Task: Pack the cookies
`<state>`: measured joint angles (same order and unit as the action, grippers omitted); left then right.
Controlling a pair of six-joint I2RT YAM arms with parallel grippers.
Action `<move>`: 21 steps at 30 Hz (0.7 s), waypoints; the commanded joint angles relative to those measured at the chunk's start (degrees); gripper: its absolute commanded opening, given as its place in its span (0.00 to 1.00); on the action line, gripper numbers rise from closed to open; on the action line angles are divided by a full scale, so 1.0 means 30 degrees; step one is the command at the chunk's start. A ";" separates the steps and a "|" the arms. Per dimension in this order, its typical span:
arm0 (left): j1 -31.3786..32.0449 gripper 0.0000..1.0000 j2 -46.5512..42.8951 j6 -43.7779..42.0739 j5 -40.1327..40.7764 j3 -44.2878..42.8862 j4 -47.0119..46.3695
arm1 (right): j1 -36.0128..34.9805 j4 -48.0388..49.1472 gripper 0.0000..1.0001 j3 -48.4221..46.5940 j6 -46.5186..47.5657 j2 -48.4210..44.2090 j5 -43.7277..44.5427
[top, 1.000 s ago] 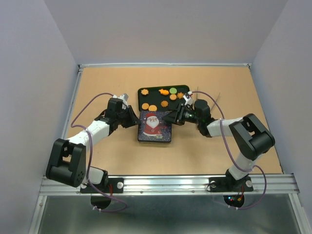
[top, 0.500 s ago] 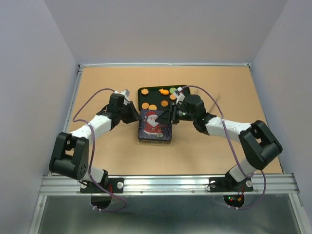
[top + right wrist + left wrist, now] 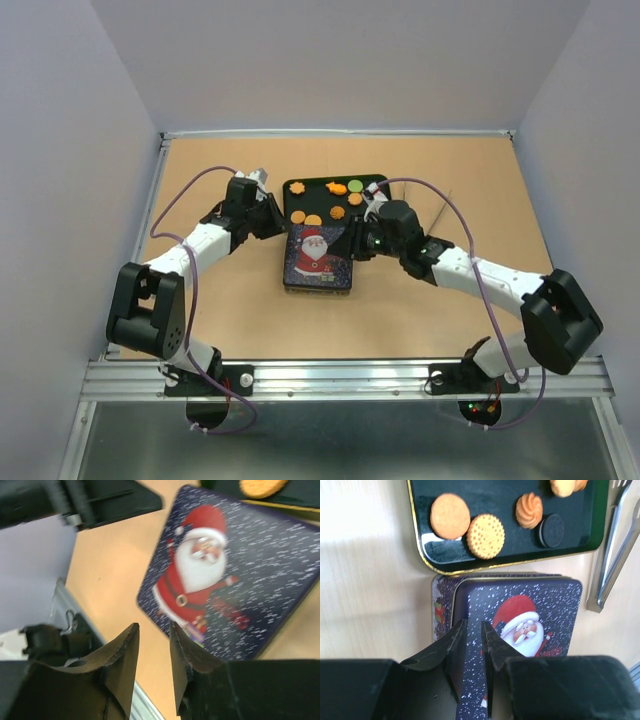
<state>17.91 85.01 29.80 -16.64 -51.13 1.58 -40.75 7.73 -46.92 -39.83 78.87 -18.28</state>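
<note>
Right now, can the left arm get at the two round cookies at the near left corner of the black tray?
Probably yes. The left gripper hangs over the Santa tin's left edge, and the two round cookies lie uncovered just beyond on the black tray, nothing between. Its fingers look nearly closed, so they would need opening.

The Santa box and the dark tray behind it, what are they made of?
The blue Santa-printed box looks like glossy printed tin; its lid has a thin rolled edge. The black tray appears to be lacquered metal or plastic: it reflects light and has a gold rim.

Nine cookies (image 3: 313,220) lie on one dark tray (image 3: 290,214): seven orange, one green, one dark. Below it sits one Santa tin (image 3: 318,259). One pair of metal tongs (image 3: 614,550) lies at the right.
</note>
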 commanded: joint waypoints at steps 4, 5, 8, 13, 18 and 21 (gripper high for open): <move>0.0065 0.29 0.0255 -0.0705 0.0392 -0.1763 0.0585 | 0.1775 -0.1345 0.23 -0.2261 -0.0957 0.2858 0.2024; 0.0065 0.28 0.0314 -0.0647 0.0334 -0.1822 0.0585 | 0.2154 -0.1345 0.19 -0.2407 -0.0989 0.3208 0.1935; 0.0065 0.28 0.0315 -0.0618 0.0420 -0.1735 0.0468 | 0.2450 -0.1404 0.13 -0.2700 -0.0756 0.3416 0.2284; 0.0065 0.24 0.0636 -0.0676 0.0451 -0.1851 0.0351 | 0.3006 -0.1550 0.03 -0.3375 -0.0346 0.3942 0.2287; 0.0065 0.18 0.0900 -0.0617 0.0304 -0.1969 0.0117 | 0.3301 -0.1579 0.00 -0.3463 -0.0169 0.4383 0.2110; 0.0065 0.16 0.1047 -0.0617 0.0187 -0.1969 0.0029 | 0.3447 -0.1579 0.00 -0.3463 -0.0111 0.4617 0.2051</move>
<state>17.91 88.18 28.75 -15.75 -54.78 2.85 -31.18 2.02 -54.85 -41.32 91.96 -12.43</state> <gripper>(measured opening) 0.169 0.013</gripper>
